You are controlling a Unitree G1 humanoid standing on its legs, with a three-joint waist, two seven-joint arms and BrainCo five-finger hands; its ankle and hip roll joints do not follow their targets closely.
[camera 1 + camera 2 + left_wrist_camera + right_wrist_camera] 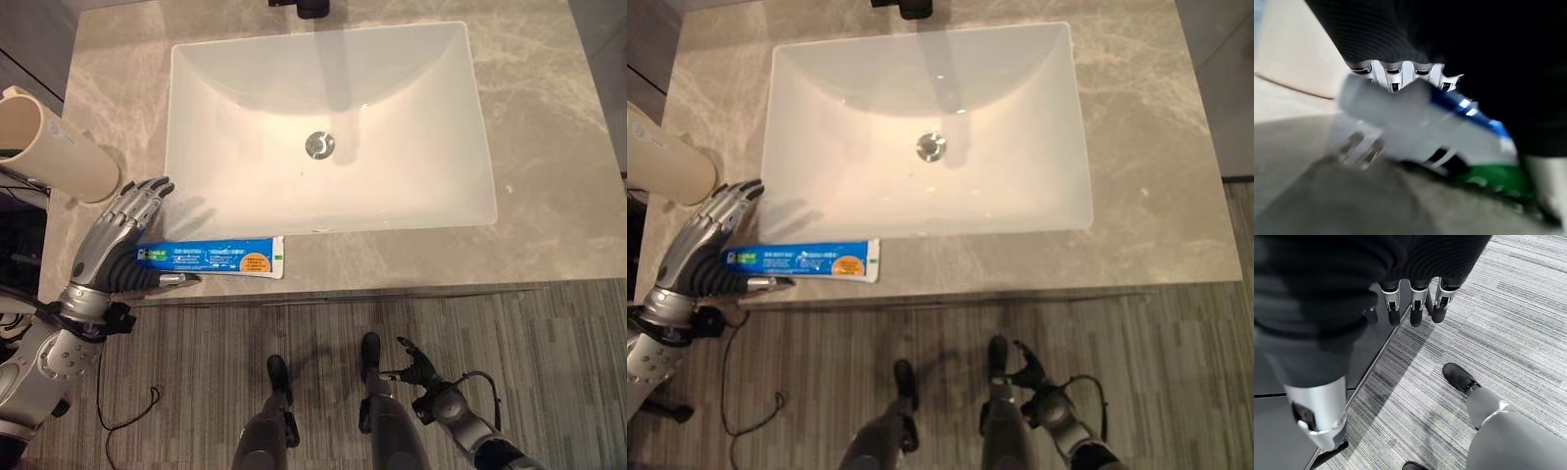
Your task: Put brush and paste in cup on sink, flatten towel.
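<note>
A blue and white toothpaste tube point(216, 258) lies flat on the counter's front strip, just before the sink. My left hand point(113, 240) rests over the tube's left end. Its fingers point(147, 196) reach almost straight past the tube toward the basin's corner, and its thumb point(176, 280) lies along the tube's near edge. In the left wrist view the tube point(1469, 110) runs close under the hand point(1396, 73). A tall beige cup point(59, 147) stands at the counter's left edge, just beyond the hand. My right hand point(423, 370) hangs low over the floor, fingers point(1415, 308) relaxed and holding nothing.
The white rectangular basin point(186, 196) fills the middle of the grey marble counter point(549, 147), with a drain point(319, 145) at its centre and a black faucet point(309, 8) at the back. Bare counter runs along the right side. Striped grey flooring point(294, 323) lies in front.
</note>
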